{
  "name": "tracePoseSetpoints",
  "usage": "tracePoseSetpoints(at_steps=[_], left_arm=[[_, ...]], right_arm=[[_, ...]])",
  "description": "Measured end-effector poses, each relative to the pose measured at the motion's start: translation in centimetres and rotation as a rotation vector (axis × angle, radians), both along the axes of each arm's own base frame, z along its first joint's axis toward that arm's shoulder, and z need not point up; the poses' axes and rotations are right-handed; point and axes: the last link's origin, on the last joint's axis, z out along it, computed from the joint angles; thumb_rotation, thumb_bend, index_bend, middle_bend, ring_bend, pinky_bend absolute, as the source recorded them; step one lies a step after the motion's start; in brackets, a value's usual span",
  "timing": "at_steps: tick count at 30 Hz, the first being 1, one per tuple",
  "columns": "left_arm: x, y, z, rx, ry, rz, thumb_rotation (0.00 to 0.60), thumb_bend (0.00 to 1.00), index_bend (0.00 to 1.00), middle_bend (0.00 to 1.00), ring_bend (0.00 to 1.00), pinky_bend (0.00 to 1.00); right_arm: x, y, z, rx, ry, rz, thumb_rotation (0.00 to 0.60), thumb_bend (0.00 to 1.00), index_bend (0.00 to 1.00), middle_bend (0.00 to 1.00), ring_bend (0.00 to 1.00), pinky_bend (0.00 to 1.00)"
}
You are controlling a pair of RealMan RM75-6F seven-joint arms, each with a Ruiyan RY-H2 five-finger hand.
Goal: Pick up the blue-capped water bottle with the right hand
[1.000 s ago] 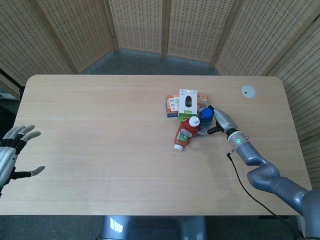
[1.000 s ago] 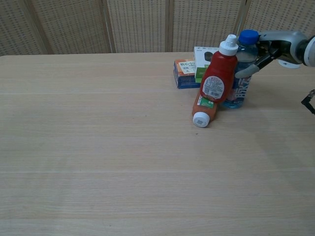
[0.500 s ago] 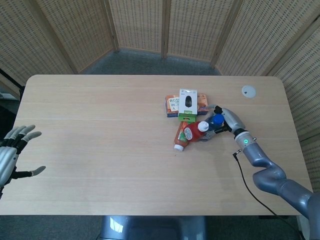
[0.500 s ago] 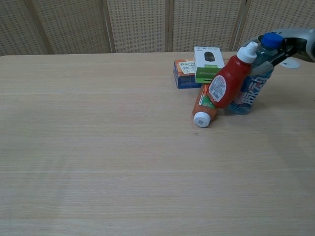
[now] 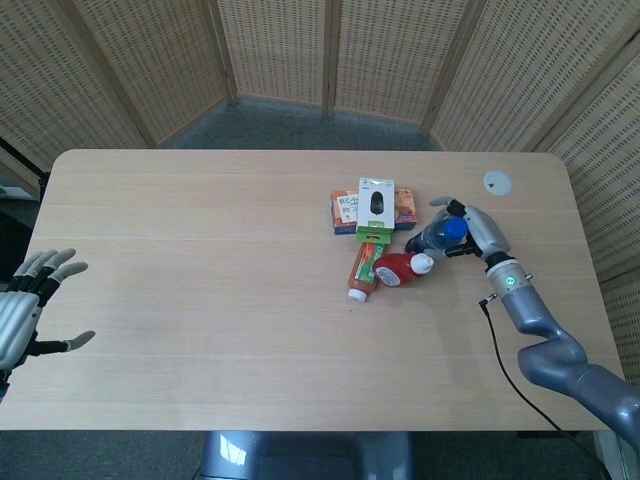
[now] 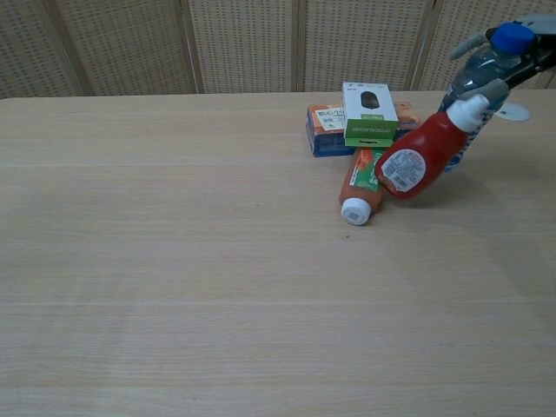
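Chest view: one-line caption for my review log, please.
Right hand grips the tilted blue-capped water bottle; a red sauce bottle leans against it.

1 blue-capped water bottle [image 6: 476, 69], 2 red sauce bottles [image 6: 426, 156] [image 6: 358, 189], 2 boxes [image 6: 369, 114] [image 6: 326, 129], 1 white disc [image 5: 497, 182].

Chest view: right hand [image 6: 532, 39] mostly cut off by right frame edge. Lower body of clear blue-capped water bottle [image 6: 483, 76] hidden behind tilted red sauce bottle [image 6: 428, 156]. Head view: left hand [image 5: 28, 308] clipped at left edge. Box labels too small to read.
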Motion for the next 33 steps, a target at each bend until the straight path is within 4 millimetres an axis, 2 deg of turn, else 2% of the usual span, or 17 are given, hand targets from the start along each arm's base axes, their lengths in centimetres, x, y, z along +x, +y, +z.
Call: tracePoseSetpoints(at_steps=[11,17,33], left_arm=[[0.1,0.0,-0.1,-0.003,0.0,-0.005,0.6,0.0,0.19,0.09,0.0,0.0],[0.3,-0.1,-0.1,-0.005,0.001,-0.011,0.6,0.0,0.19,0.09,0.0,0.0],[0.4,-1.9,0.5,0.018,-0.003,-0.013,0.6,0.0,0.19,0.09,0.0,0.0]], right_arm=[[1.4,0.3,2.6,-0.054,0.003,0.045,0.6,0.03,0.23,0.54,0.65,0.47],[2.8,0.7,4.1,-0.08,0.008,0.086,0.6,0.03,0.25,0.55,0.66,0.47],[8.9,1.6,11.3,-0.242,-0.082,0.212,0.6,0.03,0.26,0.55,0.66,0.47]])
